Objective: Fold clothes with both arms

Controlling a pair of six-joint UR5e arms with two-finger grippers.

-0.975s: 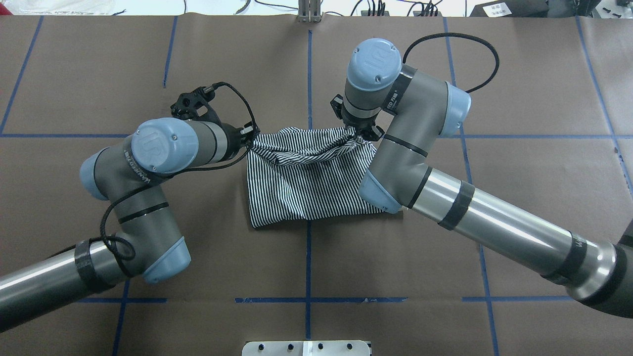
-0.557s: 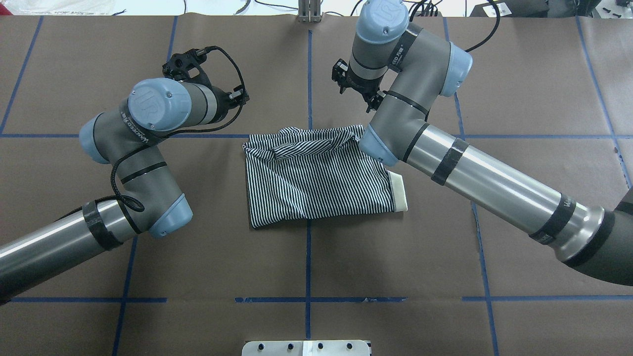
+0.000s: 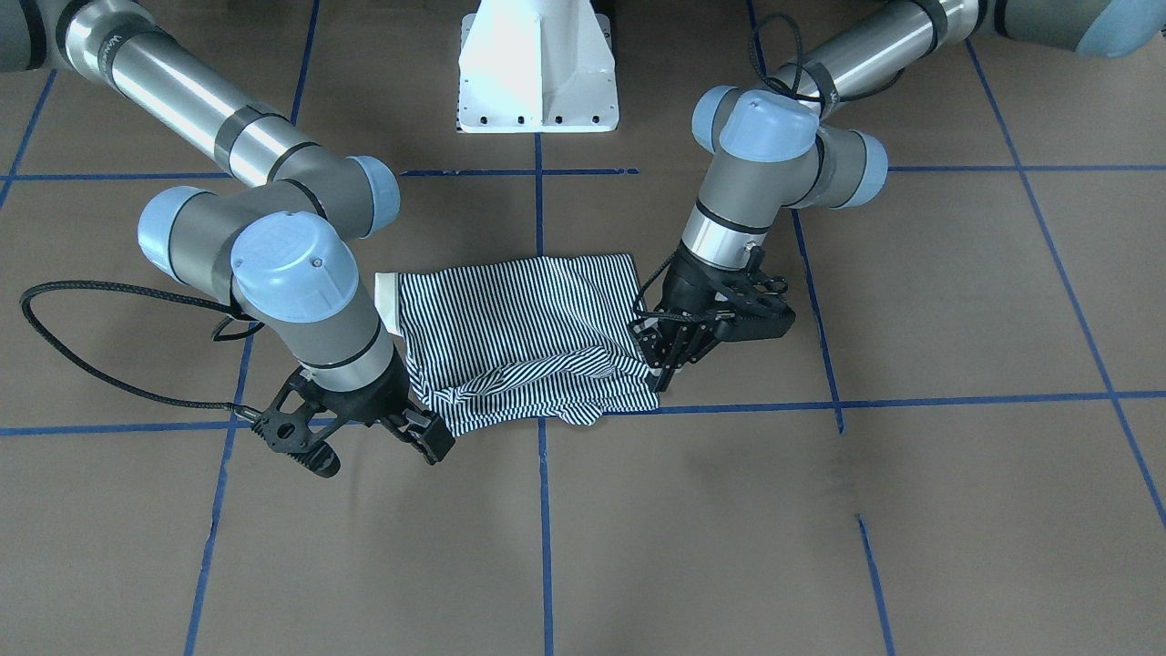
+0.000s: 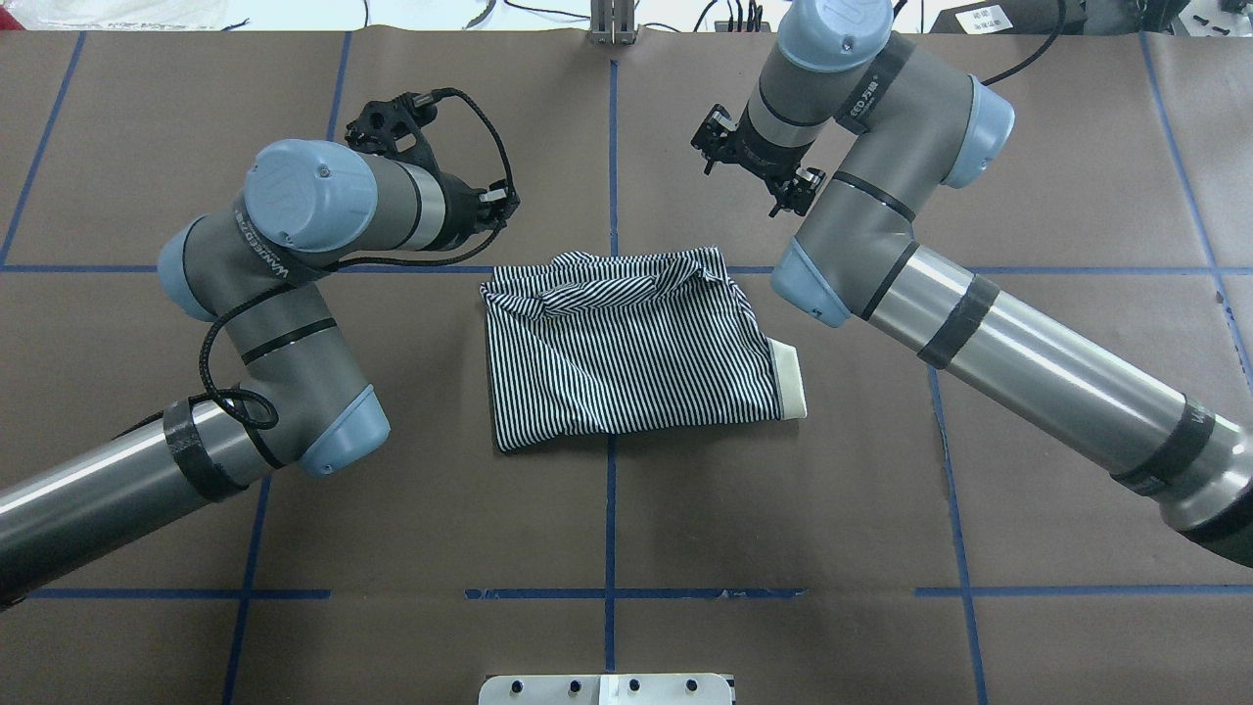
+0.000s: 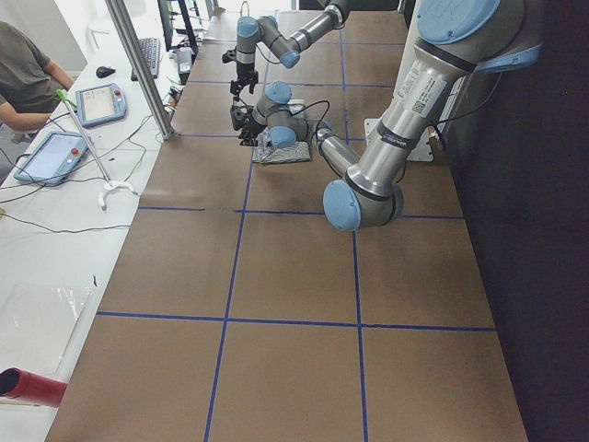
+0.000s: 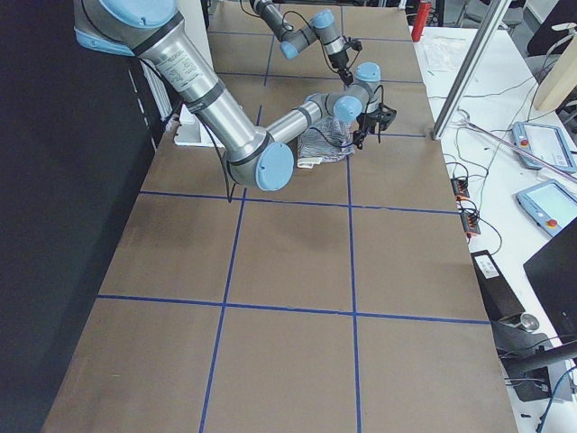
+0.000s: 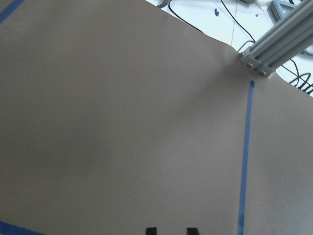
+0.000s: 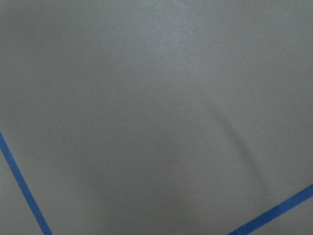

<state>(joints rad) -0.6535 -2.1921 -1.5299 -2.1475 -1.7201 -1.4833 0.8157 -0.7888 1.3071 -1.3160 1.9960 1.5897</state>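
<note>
The polo shirt [image 4: 626, 352] looks soft and limp, best pinched at its rumpled upper corners; left arm [image 4: 294, 225] and right arm [image 4: 881, 245] hold their jaws apart, empty.

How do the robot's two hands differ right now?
The left hand tilts toward the striped polo shirt; the right hand points down. The left hand's fingers show apart on its wrist camera; the right hand's don't show. Both hang beside the bunched far edge, holding nothing.
</note>
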